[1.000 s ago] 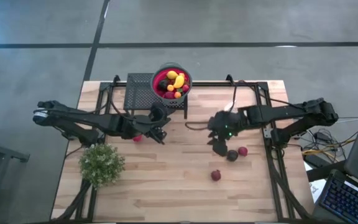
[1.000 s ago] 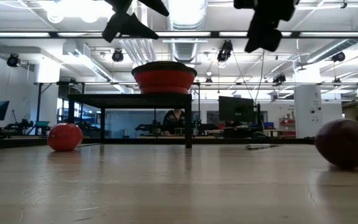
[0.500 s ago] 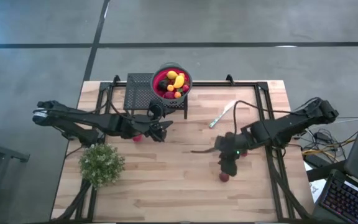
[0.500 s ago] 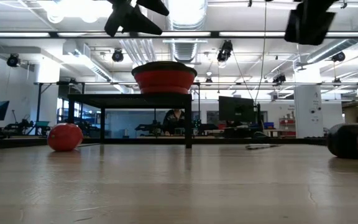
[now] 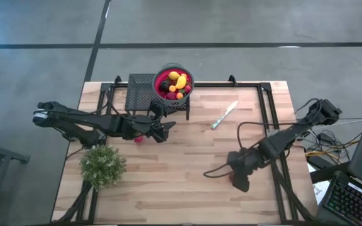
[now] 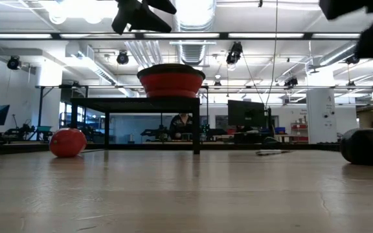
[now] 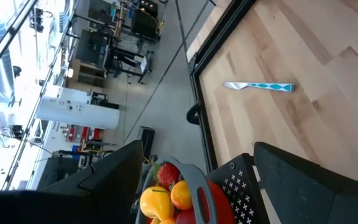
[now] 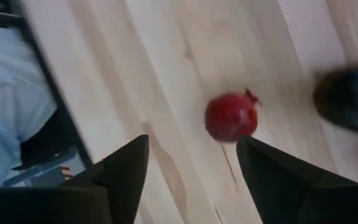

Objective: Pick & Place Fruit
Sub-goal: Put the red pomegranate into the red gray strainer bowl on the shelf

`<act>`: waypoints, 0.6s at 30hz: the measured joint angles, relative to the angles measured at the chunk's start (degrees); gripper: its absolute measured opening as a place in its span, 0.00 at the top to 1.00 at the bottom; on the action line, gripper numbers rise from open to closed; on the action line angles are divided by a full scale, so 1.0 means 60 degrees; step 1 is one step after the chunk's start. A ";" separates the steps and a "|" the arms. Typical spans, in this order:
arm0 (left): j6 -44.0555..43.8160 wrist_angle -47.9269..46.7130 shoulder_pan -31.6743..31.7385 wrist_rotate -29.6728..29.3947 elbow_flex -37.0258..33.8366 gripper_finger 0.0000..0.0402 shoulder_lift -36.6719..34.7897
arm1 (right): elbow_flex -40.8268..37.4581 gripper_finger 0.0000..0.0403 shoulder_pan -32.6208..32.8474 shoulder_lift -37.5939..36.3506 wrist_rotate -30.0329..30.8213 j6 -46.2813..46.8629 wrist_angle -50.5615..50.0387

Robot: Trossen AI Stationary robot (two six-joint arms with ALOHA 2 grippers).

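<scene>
A red round fruit (image 8: 230, 117) lies on the wooden table near its front right. My right gripper (image 8: 191, 144) hangs open above it, pointing steeply down and touching nothing; in the high view this gripper (image 5: 239, 180) covers most of the fruit. A dark fruit (image 8: 347, 99) lies close by on the table (image 6: 364, 145). My left gripper (image 7: 197, 168) stands open and raised beside the red bowl (image 5: 173, 83), which holds several fruits on a black stand. Another red fruit (image 5: 139, 139) rests on the table under the left arm.
A silver knife (image 5: 224, 115) lies on the table right of the bowl's stand (image 5: 142, 91). A bushy green plant (image 5: 102, 164) stands at the front left. Black frame rails run along the table's sides. Bare wood lies in the middle and front.
My right gripper has swung from the table's middle toward the near right edge and sunk, turning as it went, and now hangs over the red fruit there. That fruit has rolled a little to the right. My left gripper has rolled slightly in place.
</scene>
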 joint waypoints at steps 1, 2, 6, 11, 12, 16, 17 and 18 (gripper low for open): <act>-0.0007 0.0018 0.0000 0.0000 0.0000 0.22 0.0000 | -0.0160 0.39 0.0073 0.0000 0.0000 0.0252 -0.0006; -0.0013 0.0023 0.0000 0.0002 0.0000 0.22 0.0000 | -0.0312 0.37 0.0134 0.0007 0.0000 0.0498 -0.0005; -0.0020 0.0035 0.0000 0.0002 0.0000 0.22 0.0000 | -0.0916 0.32 0.0189 0.0007 0.0018 0.1078 0.0404; -0.0157 0.0188 0.0000 0.0007 0.0002 0.22 0.0000 | -0.1650 0.28 0.0180 0.0007 0.0410 0.1307 0.0676; -0.0187 0.0189 0.0000 0.0009 0.0000 0.22 0.0000 | -0.1786 0.28 0.0180 0.0007 0.0503 0.1317 0.0675; -0.0198 0.0187 0.0000 0.0009 0.0003 0.22 0.0000 | -0.2070 0.27 0.0180 0.0011 0.0835 0.1482 0.0754; -0.0198 0.0180 0.0000 0.0009 0.0000 0.22 0.0000 | -0.2111 0.27 0.0180 0.0011 0.0929 0.1486 0.0804; -0.0198 0.0184 0.0000 0.0009 0.0002 0.22 0.0000 | -0.2142 0.28 0.0180 0.0011 0.1095 0.1482 0.0813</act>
